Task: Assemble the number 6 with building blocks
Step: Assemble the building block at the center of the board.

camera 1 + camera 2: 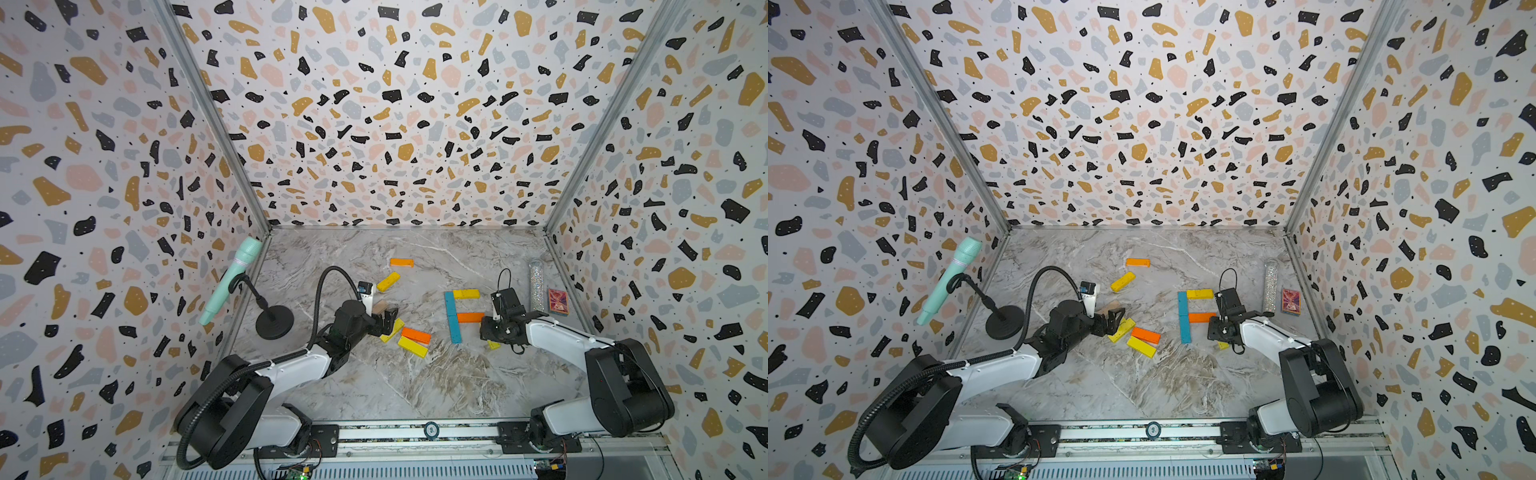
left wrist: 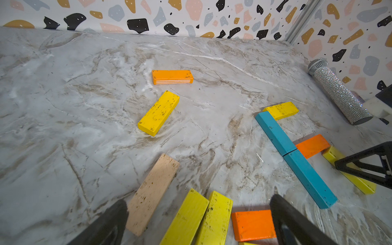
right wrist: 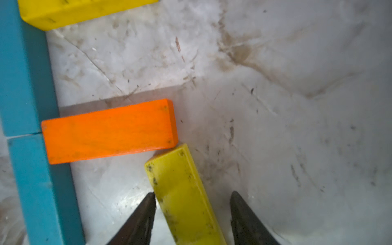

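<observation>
We see the figure partly laid on the marble bench (image 1: 415, 386), right of centre. Two teal blocks (image 1: 452, 318) lie end to end as one stroke running from 12 to 6 o'clock. A top yellow block (image 1: 466, 294) juts toward 3 o'clock from the stroke's far end. A middle orange block (image 1: 470, 317) juts the same way from where the teal pair meets. A slanted yellow block (image 3: 182, 191) lies flat, its corner meeting the free end of the middle orange block at about 5 o'clock of it.

Our right end effector (image 3: 192, 195) straddles this slanted piece with jaws partly open. One finger sits at its edge and the other stands clear with bench showing between, so nothing is clamped.

Our left end effector (image 2: 199, 201) is spread wide and holds nothing. It hangs over loose pieces at 9 o'clock of the teal stroke: paired yellow blocks (image 2: 186, 216) side by side, a near orange block (image 2: 252, 224) and a beige block (image 2: 152, 191). Toward 12 o'clock from these lie a lone yellow block (image 1: 388, 281) and a far orange block (image 1: 401, 262), apart from each other
</observation>
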`<state>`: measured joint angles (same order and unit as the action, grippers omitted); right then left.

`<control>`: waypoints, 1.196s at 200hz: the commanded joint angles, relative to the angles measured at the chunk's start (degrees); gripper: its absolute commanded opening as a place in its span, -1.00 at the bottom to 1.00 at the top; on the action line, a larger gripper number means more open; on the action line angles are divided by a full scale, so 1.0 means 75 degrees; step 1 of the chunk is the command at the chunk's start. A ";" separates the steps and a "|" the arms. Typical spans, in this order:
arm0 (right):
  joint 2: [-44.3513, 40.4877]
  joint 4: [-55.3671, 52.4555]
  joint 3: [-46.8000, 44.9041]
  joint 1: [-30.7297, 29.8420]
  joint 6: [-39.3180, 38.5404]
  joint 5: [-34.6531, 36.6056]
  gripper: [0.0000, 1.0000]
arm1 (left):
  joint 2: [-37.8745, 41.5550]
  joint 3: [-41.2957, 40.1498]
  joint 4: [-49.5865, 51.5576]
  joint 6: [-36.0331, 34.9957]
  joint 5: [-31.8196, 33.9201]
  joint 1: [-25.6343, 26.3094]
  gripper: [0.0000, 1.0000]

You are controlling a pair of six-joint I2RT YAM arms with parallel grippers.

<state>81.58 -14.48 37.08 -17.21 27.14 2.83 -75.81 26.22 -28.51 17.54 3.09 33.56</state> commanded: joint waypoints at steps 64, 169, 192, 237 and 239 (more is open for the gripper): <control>-0.0330 -0.0235 0.0328 0.0045 0.0272 -0.0061 0.20 | 0.0172 0.0067 -0.0139 -0.0128 0.0103 0.0042 0.99; -0.2801 -0.0340 -0.1097 0.1521 0.0752 -0.0958 -0.32 | 0.0089 -0.0049 -0.0462 0.0018 -0.0095 0.0038 0.99; -0.2337 -0.0239 -0.1100 0.1532 0.0706 -0.0998 -0.40 | 0.0078 -0.0046 -0.0476 0.0017 -0.0149 0.0038 0.99; -0.1879 -0.0071 -0.1299 0.1527 0.0771 -0.1022 -0.49 | 0.0135 -0.0051 -0.0475 0.0035 -0.0187 0.0038 0.99; -0.1872 -0.0064 -0.1308 0.1526 0.0781 -0.1022 -0.50 | 0.0147 -0.0050 -0.0476 0.0036 -0.0189 0.0040 0.99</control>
<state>67.09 -15.42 27.94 -5.93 32.23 -4.80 -75.55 26.22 -28.86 17.58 2.33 33.56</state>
